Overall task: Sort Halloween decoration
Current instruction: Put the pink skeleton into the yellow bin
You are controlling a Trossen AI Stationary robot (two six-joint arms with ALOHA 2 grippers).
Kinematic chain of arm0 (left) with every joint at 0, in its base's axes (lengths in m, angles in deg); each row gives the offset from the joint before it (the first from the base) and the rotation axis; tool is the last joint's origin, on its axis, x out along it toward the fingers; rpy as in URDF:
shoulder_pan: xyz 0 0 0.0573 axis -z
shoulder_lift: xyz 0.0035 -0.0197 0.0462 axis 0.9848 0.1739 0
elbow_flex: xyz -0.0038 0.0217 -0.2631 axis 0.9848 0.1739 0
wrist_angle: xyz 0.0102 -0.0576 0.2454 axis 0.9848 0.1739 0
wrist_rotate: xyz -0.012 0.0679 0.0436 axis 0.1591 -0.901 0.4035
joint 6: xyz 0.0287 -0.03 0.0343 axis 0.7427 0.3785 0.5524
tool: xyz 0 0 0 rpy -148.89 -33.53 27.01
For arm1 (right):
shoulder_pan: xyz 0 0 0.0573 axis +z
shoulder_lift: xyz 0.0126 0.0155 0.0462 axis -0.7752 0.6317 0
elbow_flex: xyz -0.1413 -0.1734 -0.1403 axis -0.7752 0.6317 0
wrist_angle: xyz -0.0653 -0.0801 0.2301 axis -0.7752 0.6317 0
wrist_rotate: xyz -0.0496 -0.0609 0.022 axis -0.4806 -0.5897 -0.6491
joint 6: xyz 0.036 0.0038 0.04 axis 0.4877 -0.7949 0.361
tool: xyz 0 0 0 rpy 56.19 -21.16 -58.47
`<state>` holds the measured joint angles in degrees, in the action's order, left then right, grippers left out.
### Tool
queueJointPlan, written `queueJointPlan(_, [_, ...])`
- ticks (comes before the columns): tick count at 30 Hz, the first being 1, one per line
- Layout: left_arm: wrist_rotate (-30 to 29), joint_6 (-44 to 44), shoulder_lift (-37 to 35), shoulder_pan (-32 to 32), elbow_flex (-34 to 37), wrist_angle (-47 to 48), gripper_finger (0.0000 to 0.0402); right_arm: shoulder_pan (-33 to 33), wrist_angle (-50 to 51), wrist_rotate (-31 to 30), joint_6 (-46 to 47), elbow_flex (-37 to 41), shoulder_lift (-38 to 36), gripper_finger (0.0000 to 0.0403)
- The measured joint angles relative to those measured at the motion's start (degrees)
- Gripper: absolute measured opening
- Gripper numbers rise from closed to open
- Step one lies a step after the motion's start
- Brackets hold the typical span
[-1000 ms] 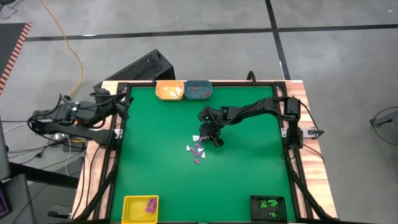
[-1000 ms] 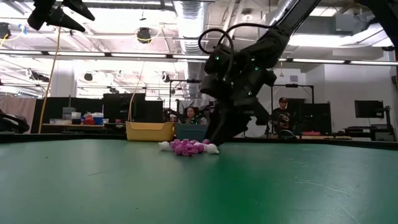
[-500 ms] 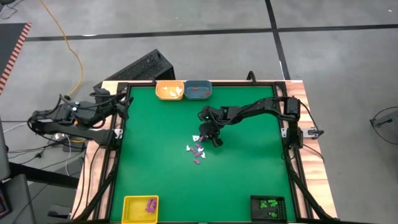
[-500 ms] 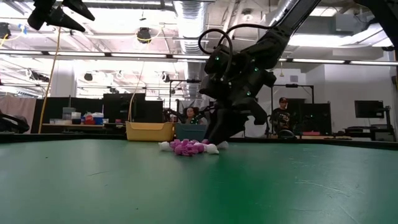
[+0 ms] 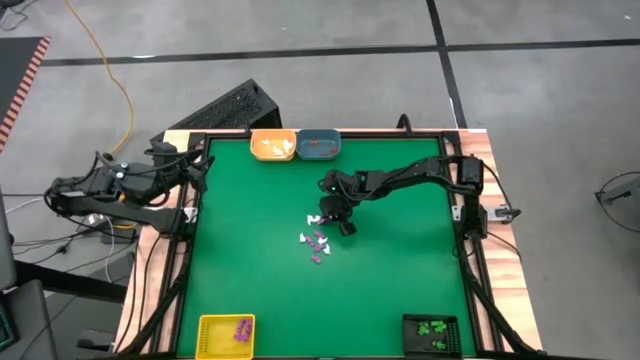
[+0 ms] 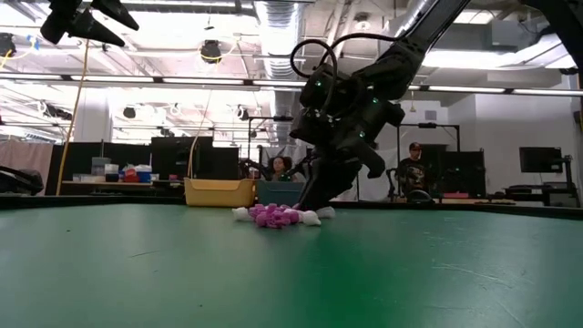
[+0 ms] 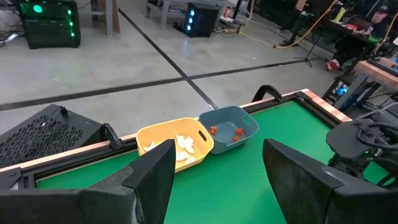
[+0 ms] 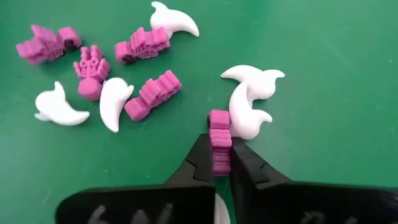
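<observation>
A loose pile of Halloween decoration [image 5: 318, 240] lies mid-table on the green mat: white ghost shapes [image 8: 252, 102] and purple ridged pieces [image 8: 152, 93]. My right gripper [image 8: 219, 163] is at the pile's far right edge [image 5: 345, 226], slanting down and shut on one purple piece [image 8: 219, 134]. In the low view it stands over the pile [image 6: 314, 202]. My left gripper [image 7: 217, 180] waits open and raised at the table's left edge [image 5: 195, 170]. My right gripper pinches the purple ridged piece's near end [image 8: 219, 152] between its two fingertips, which lie along the piece. The fingers come slanting down from the table's far right. The piece's free end [image 8: 219, 118] points away from the fingers, beside a white ghost; whether it is off the mat I cannot tell.
An orange-yellow tray [image 5: 273, 145] with white pieces and a blue tray [image 5: 318, 144] with red pieces stand at the far edge. A yellow tray [image 5: 226, 335] with purple pieces is at the near left, a black tray [image 5: 432, 330] with green pieces at the near right.
My right gripper has stayed at the pile's edge, rolled a little, and shut its fingers on the purple piece. The rest of the pile has kept its place.
</observation>
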<state>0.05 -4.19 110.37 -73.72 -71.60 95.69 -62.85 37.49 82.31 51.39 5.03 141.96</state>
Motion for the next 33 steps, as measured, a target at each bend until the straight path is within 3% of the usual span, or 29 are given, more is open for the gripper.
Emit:
queueJointPlan(12, [0.7,0.3,0.0,0.0,0.0,0.0,0.0231,0.2,-0.2,-1.5,9.1,0.2,-7.6,0.0015])
queueJointPlan(18, [2.4,0.3,0.0,0.0,0.0,-0.1,0.0231,3.1,-11.0,-3.8,19.4,0.2,-8.2,0.0014])
queueJointPlan(27, [6.1,0.3,0.0,0.0,0.0,-0.6,0.0231,11.5,-28.4,-20.6,29.8,-1.3,-5.6,0.0014])
queueJointPlan(33, [9.0,1.0,0.0,0.0,0.0,-0.6,0.0231,17.0,-28.4,-26.7,33.5,-13.7,3.1,0.0014])
